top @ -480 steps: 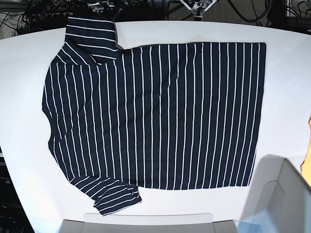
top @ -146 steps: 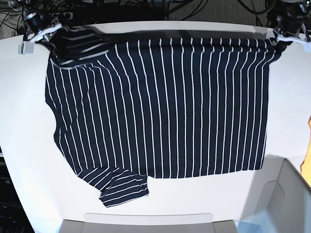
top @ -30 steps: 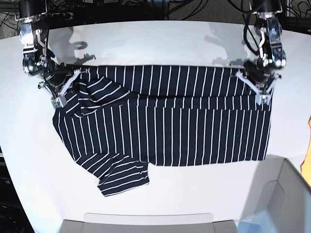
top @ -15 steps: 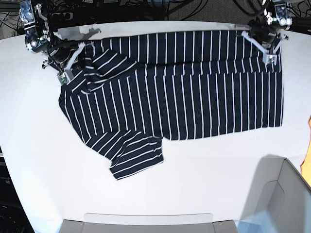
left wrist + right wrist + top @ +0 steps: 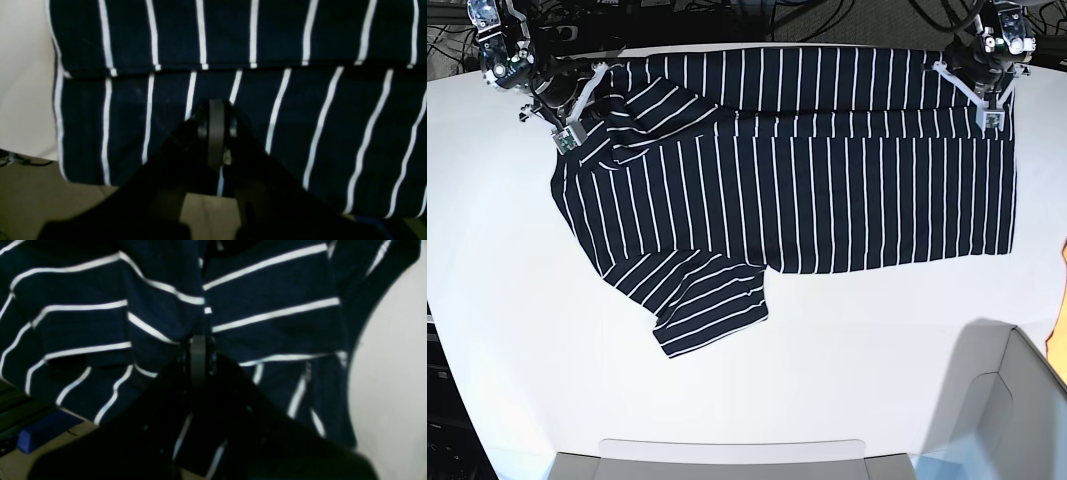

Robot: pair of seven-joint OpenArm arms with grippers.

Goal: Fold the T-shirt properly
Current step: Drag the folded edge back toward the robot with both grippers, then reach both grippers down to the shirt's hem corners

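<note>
- Shirt (image 5: 797,170) spread across the far half of the white counter (image 5: 827,380), far edge doubled over toward the near side in a band of two layers.
- Fold line visible in the left wrist view as a straight step across the stripes (image 5: 233,65), upper layer lying on the lower.
- Left hand (image 5: 989,100) at the far corner on the base view's right, narrowed onto the shirt's folded edge, tips pressed together with cloth between them (image 5: 216,133).
- Right hand (image 5: 567,125) at the far corner on the base view's left, likewise clamped on bunched shirt cloth near the sleeve (image 5: 198,360).
- Sleeve by the right hand crumpled, stripes running at angles.
- Other sleeve (image 5: 712,315) flat on the counter at the near left, pointing toward the near edge.
- Pale bin (image 5: 1017,400) at the near right corner, apart from the shirt.
</note>
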